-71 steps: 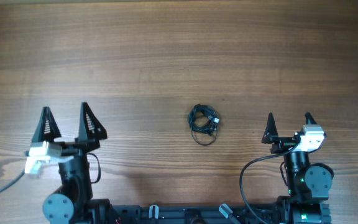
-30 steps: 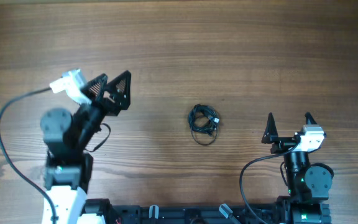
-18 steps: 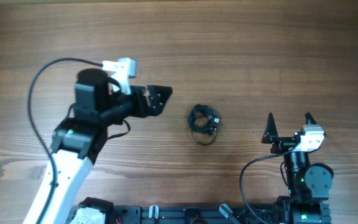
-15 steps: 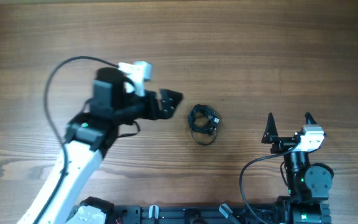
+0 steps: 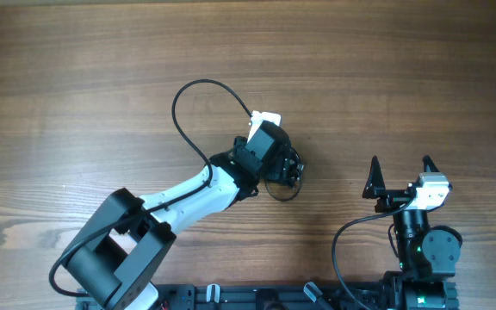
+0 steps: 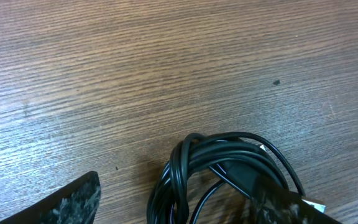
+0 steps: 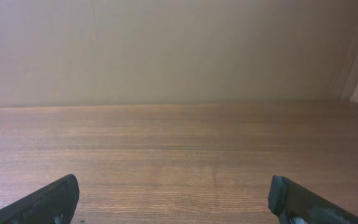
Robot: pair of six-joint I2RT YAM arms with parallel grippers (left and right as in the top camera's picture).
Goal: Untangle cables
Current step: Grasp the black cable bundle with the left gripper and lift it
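The cables point(image 5: 288, 177) lie as a small black bunch of coiled cords on the wooden table, near its middle. In the left wrist view the cables point(image 6: 229, 147) fill the lower centre, with a small plug end among the loops. My left gripper point(image 5: 279, 164) is open and sits right over the bunch; of its two fingers point(image 6: 182, 202), the left is beside the coil and the right over it. Whether they touch the cords I cannot tell. My right gripper point(image 5: 400, 168) is open and empty at the lower right, apart from the cables. In its wrist view point(image 7: 173, 193) only bare wood and a pale wall show.
The left arm's thick black wire point(image 5: 188, 103) loops over the table behind the wrist. The wooden table point(image 5: 386, 77) stretches away on all sides. A pale wall point(image 7: 179, 50) stands beyond the far edge.
My left arm has swung from the left side of the table to the middle and come down over the cable bunch. The right arm and the cables have not moved.
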